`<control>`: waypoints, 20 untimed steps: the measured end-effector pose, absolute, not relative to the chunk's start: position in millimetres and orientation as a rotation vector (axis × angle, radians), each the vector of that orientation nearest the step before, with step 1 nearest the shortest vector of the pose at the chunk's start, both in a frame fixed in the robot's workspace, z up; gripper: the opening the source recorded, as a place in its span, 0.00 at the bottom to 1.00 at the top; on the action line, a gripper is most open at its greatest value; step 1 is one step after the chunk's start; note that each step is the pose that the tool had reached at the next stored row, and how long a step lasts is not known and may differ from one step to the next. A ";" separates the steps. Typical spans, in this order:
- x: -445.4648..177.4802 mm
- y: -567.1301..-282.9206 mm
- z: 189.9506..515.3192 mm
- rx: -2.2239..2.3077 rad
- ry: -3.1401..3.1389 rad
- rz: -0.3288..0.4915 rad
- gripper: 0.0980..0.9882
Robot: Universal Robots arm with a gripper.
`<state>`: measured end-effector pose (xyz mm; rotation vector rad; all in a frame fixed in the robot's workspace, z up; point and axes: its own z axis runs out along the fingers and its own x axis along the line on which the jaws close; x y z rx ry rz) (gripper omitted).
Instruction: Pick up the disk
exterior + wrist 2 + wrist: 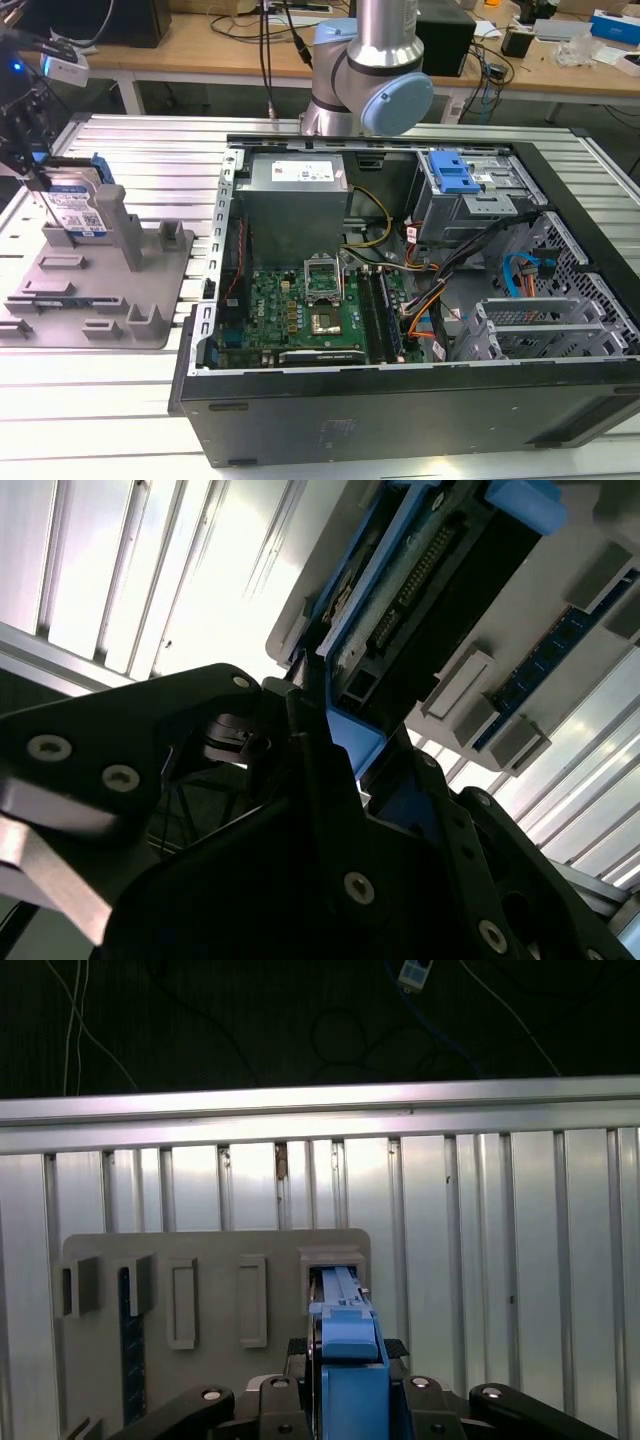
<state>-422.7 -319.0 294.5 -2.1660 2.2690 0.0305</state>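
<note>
The disk (pixel 78 208) stands on edge in the grey fixture (pixel 150 290) at the exterior view's left, its white-and-blue label facing the camera and a blue rail along its top. My gripper (pixel 43 183) comes down on it from above and is shut on the disk at its upper edge. In the first wrist view the disk's blue rail (pixel 345 1345) runs out between the two black fingers (pixel 420 1392) toward a fixture slot. In the second wrist view the disk (pixel 420 600) shows its dark underside, with the fingers (pixel 310 730) clamped on its blue end. Whether it has left the slot I cannot tell.
An open computer case (pixel 400 280) takes up the middle and right of the ribbed metal table (pixel 90 400), with a blue-topped drive cage (pixel 455 180) inside. The arm's base (pixel 370 70) rises behind the case. Upright posts (pixel 112 215) of the fixture stand beside the disk.
</note>
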 end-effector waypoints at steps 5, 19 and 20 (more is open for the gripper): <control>-422.7 -319.1 302.2 -2.172 2.264 0.030 0.30; -422.7 -319.8 362.0 -2.184 2.253 0.030 0.30; -422.7 -320.2 374.8 -2.185 2.251 0.030 0.30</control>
